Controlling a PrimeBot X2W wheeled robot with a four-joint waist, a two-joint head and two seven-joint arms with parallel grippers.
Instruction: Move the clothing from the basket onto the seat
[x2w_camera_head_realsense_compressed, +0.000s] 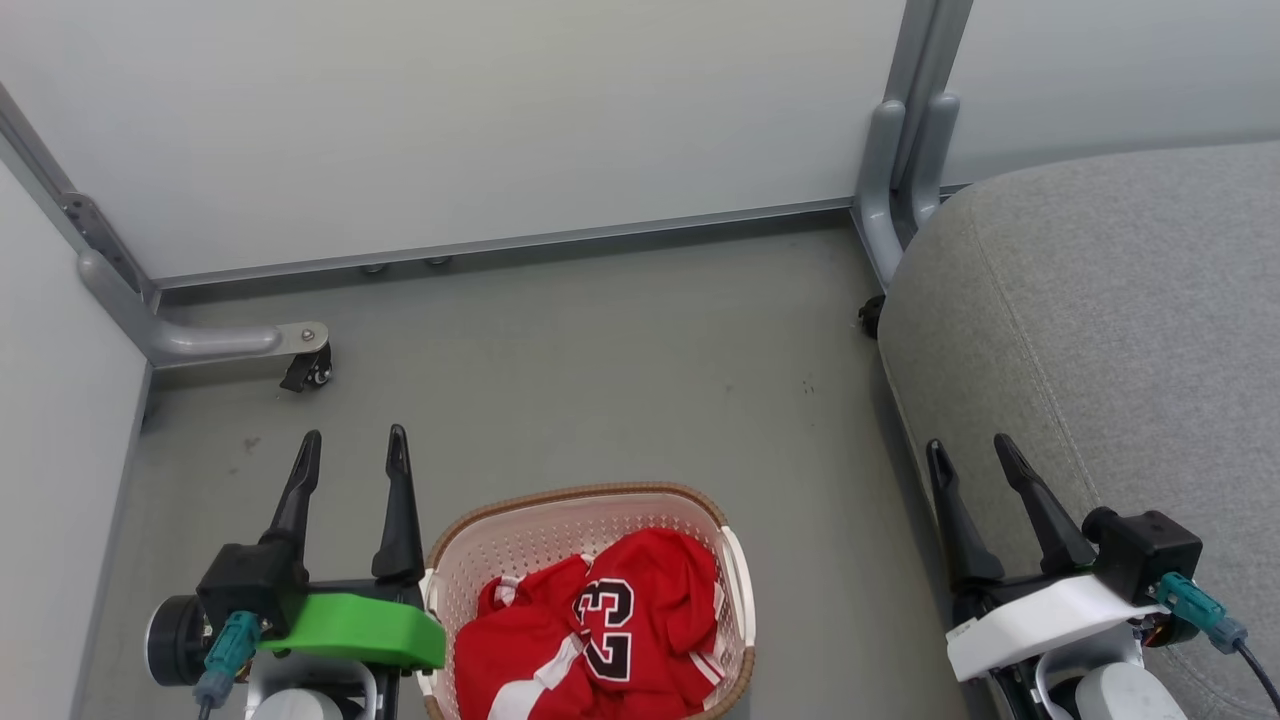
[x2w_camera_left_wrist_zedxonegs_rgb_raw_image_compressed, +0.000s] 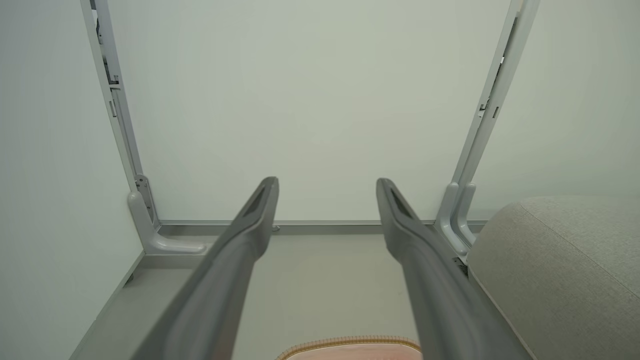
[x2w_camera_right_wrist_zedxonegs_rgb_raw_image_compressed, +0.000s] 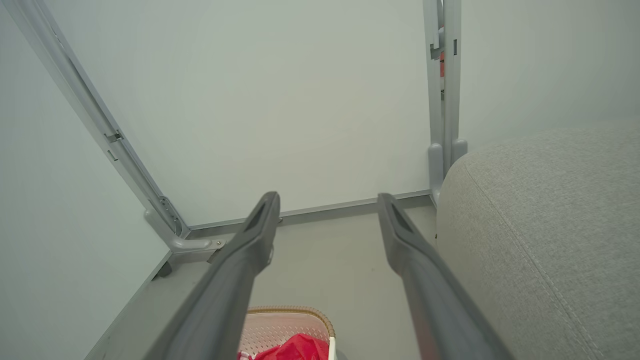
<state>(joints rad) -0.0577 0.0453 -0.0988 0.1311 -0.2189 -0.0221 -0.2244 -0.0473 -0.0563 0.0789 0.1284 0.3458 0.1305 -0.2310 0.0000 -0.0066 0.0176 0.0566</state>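
head view: the basket (x2w_camera_head_realsense_compressed: 585, 497) stands on the floor (x2w_camera_head_realsense_compressed: 620, 350), near the robot and between its two arms. the clothing (x2w_camera_head_realsense_compressed: 600, 620) lies bunched inside it, red with white trim, a black 23 facing up. the seat (x2w_camera_head_realsense_compressed: 1100, 330) takes up the right side, grey, with a stitched seam running from near to far, and it stands apart from the basket with a strip of floor between. the left gripper (x2w_camera_head_realsense_compressed: 355, 433) hangs just left of the basket, its two fingers spread and holding nothing, tips pointing far. the right gripper (x2w_camera_head_realsense_compressed: 969, 443) sits by the seat's left edge, fingers also spread and empty, well apart from the basket. a pale wall (x2w_camera_head_realsense_compressed: 450, 120) closes the far side. a grey frame (x2w_camera_head_realsense_compressed: 905, 150) post rises at the seat's far left corner, and a caster (x2w_camera_head_realsense_compressed: 305, 372) rests on the floor at far left.

left wrist view: the left gripper (x2w_camera_left_wrist_zedxonegs_rgb_raw_image_compressed: 327, 181) shows both fingers wide apart with only floor (x2w_camera_left_wrist_zedxonegs_rgb_raw_image_compressed: 320, 290) and wall (x2w_camera_left_wrist_zedxonegs_rgb_raw_image_compressed: 310, 100) between them. the basket (x2w_camera_left_wrist_zedxonegs_rgb_raw_image_compressed: 350, 343) rim peeps in at the near edge, under the gap. the seat (x2w_camera_left_wrist_zedxonegs_rgb_raw_image_compressed: 560, 260) lies to the right.

right wrist view: the right gripper (x2w_camera_right_wrist_zedxonegs_rgb_raw_image_compressed: 328, 196) is spread as well, gripping nothing. the basket (x2w_camera_right_wrist_zedxonegs_rgb_raw_image_compressed: 290, 311) is near and to the left, with a fold of the clothing (x2w_camera_right_wrist_zedxonegs_rgb_raw_image_compressed: 300, 347) inside it. the seat (x2w_camera_right_wrist_zedxonegs_rgb_raw_image_compressed: 540, 225) is close on the right.
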